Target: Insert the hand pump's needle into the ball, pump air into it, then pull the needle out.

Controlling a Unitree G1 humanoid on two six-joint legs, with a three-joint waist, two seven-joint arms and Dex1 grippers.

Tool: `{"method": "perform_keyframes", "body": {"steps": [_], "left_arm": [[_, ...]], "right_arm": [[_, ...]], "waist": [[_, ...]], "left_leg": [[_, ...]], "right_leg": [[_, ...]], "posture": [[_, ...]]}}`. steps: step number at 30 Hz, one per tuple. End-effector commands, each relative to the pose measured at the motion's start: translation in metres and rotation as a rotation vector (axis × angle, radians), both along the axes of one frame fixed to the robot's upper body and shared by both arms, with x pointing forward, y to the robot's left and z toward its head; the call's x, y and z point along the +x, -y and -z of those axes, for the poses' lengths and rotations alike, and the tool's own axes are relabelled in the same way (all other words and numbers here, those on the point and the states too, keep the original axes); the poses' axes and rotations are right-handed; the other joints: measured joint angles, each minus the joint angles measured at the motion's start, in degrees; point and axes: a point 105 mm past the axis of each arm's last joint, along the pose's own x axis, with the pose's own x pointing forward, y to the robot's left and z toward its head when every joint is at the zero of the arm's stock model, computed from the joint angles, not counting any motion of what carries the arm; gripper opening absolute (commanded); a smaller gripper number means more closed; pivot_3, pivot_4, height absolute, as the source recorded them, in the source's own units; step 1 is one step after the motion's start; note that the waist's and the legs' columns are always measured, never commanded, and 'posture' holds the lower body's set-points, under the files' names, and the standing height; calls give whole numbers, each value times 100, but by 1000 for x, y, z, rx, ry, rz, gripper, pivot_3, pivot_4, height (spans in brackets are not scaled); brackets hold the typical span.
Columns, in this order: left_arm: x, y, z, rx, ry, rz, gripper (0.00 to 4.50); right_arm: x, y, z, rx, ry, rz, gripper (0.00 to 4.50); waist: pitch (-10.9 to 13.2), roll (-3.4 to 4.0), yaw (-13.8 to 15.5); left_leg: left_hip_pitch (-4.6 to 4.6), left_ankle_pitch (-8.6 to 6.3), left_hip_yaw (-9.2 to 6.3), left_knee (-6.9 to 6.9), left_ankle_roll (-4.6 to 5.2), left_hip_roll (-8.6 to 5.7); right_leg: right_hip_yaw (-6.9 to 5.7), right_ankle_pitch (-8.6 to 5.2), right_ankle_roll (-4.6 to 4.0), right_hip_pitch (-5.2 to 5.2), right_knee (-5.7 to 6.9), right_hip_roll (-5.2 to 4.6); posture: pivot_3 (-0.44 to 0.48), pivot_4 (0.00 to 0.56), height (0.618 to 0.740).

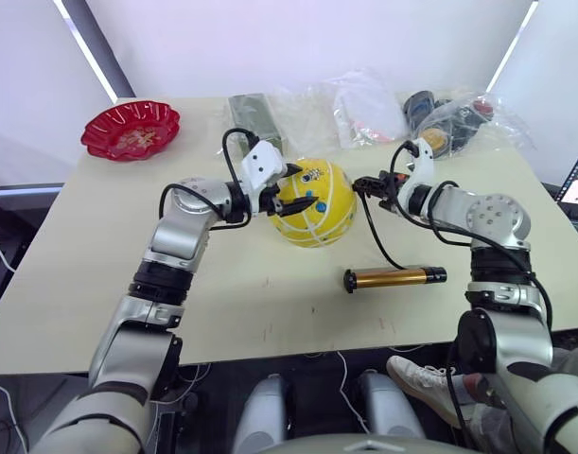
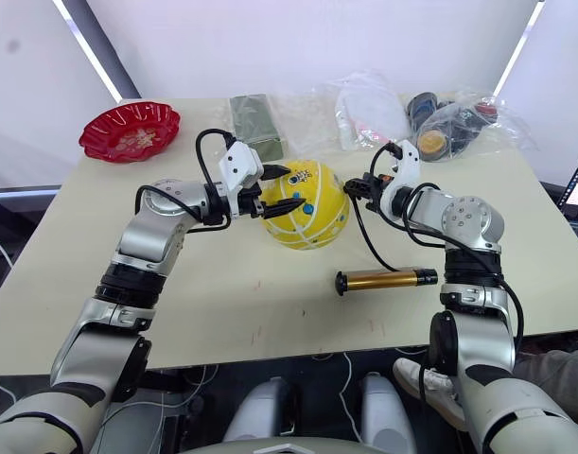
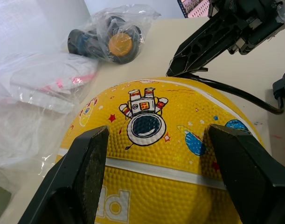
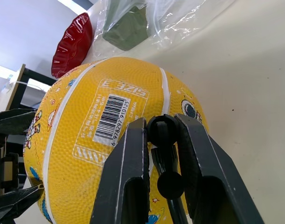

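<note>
The yellow rubber ball [image 1: 315,203] with white curved stripes and blue astronaut prints sat near the middle of the pale tabletop [image 1: 99,274]. The left gripper [image 1: 298,189] reached in from the ball's 9 o'clock, its two black fingers [image 3: 84,172] spread wide apart and pressed against the ball's skin on either side of an astronaut print. At the ball's 3 o'clock the right gripper [image 4: 162,140] was closed on the small black fitting of the needle [image 4: 162,131], held just against the ball beside its barcode label; the metal tip itself could not be made out. The thin black hose [image 1: 376,232] trailed toward 5 o'clock to the gold-bronze metal hand pump [image 1: 394,277], lying flat on the table. A red scalloped bowl [image 1: 131,130] stood far off at 10 o'clock, clear plastic bags [image 1: 364,109] at 12.
</note>
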Motion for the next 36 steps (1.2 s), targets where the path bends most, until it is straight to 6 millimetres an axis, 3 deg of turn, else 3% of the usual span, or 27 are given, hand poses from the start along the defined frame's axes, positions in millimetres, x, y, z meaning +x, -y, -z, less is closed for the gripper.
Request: {"method": "perform_keyframes", "body": {"steps": [1, 18, 36], "left_arm": [[2, -10, 47, 98, -151, -78, 3593], [1, -25, 78, 216, -228, -86, 3593], [3, -26, 78, 274, -190, 0, 3593]], "right_arm": [[-2, -1, -21, 22, 98, 11, 333], [-24, 22, -47, 37, 177, 84, 333], [-39, 26, -45, 51, 165, 119, 333]], "waist": [[-1, 1, -8], [-9, 15, 118], [-10, 18, 130]], "left_leg": [[0, 0, -1, 0, 0, 0], [-2, 0, -9, 0, 0, -5], [-4, 0, -13, 0, 1, -6]], "right_leg": [[0, 0, 0, 0, 0, 0], [3, 0, 1, 1, -1, -2], [4, -1, 2, 2, -4, -2]], "posture": [[0, 150, 740], [0, 150, 740], [0, 150, 740]]}}
